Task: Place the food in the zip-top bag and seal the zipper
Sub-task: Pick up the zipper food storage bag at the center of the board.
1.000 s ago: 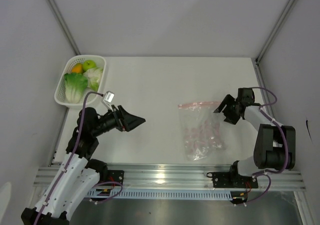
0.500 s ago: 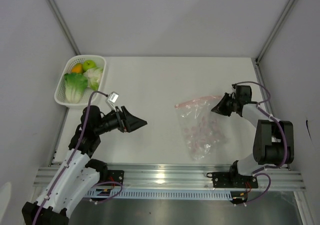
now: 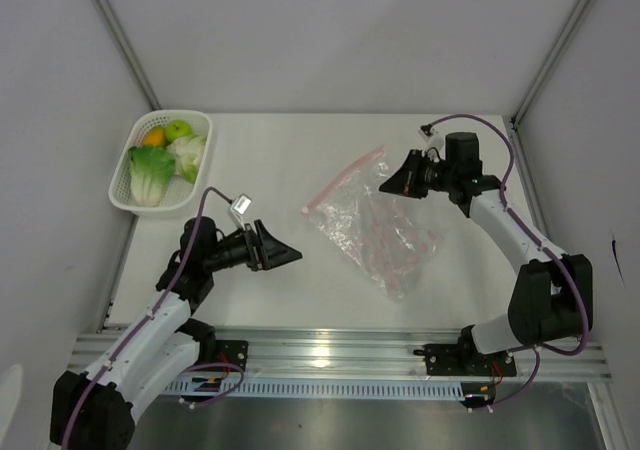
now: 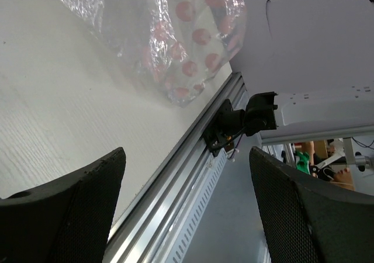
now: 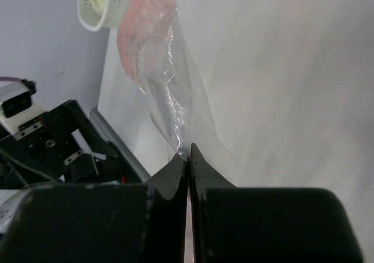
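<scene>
The clear zip-top bag point(image 3: 372, 228), printed with pink dots, hangs slanted over mid-table. Its pink zipper point(image 3: 342, 180) runs up toward the back. My right gripper point(image 3: 396, 183) is shut on the bag's upper right edge near the mouth. In the right wrist view the jaws point(image 5: 188, 153) pinch the clear film point(image 5: 169, 93). The food sits in the white basket point(image 3: 117, 192) at the back left: orange fruit point(image 3: 153, 137), green apple point(image 3: 179, 128), cauliflower piece point(image 3: 188, 150), cabbage point(image 3: 150, 175). My left gripper point(image 3: 292, 255) stands open and empty left of the bag. Beyond its fingertips point(image 4: 87, 199) the left wrist view shows the bag point(image 4: 175, 35).
The metal rail point(image 3: 330, 350) runs along the table's near edge. Grey walls close in the left, back and right sides. The right arm's base point(image 3: 470, 355) sits on the rail below the bag.
My right gripper has shut on the bag's edge and drawn it up and back to the left, turning the bag slantwise. The left arm has shifted slightly nearer and rightward, still open.
</scene>
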Robot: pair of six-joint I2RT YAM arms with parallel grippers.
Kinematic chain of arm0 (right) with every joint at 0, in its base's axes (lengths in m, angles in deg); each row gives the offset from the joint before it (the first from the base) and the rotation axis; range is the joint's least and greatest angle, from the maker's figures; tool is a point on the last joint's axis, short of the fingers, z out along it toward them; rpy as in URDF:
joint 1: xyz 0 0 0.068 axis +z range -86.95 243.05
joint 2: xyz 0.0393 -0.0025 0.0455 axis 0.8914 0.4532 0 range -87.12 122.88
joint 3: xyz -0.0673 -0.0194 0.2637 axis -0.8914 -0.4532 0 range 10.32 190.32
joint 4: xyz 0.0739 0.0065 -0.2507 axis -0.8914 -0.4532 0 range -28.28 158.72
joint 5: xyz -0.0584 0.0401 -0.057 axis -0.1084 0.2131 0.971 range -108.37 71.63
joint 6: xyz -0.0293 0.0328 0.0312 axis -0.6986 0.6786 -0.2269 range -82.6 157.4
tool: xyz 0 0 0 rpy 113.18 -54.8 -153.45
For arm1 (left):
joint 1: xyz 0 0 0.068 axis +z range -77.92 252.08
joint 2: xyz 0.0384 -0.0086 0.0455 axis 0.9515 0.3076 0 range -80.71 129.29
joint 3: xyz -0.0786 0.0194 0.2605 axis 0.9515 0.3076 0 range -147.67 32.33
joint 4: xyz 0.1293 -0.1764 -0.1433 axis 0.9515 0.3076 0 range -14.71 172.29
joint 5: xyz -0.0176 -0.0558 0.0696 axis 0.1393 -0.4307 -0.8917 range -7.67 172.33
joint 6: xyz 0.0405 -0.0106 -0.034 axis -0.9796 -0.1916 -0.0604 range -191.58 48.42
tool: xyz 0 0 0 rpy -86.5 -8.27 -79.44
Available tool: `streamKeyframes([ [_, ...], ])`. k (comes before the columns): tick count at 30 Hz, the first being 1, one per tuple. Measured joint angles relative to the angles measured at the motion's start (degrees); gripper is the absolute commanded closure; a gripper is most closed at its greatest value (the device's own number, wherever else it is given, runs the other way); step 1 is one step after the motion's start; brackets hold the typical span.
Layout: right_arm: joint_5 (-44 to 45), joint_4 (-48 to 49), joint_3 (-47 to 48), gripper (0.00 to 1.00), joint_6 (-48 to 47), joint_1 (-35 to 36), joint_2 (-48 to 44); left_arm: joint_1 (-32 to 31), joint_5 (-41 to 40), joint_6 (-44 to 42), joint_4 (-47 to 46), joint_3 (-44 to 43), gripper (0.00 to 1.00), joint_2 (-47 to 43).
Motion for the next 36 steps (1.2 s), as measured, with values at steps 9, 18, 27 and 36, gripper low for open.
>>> streamKeyframes([
  [9,-7.89,3.37,-0.04,1.0,6.56,3.63,-3.23,-0.2,-4.44,2.16,-3.28,2.47,0.13,-7.04],
  [18,-9.94,9.6,-0.09,1.0,14.03,8.7,-5.14,-1.77,-10.34,2.25,-4.79,5.49,0.18,-8.98],
  [27,-10.67,15.12,-2.23,1.0,19.21,11.17,-6.75,-1.9,-11.93,2.89,-7.04,5.51,0.31,-6.67],
  [36,-10.54,19.1,-3.82,1.0,23.02,13.51,-6.73,-2.01,-11.93,6.49,-16.76,8.74,0.94,-9.64],
])
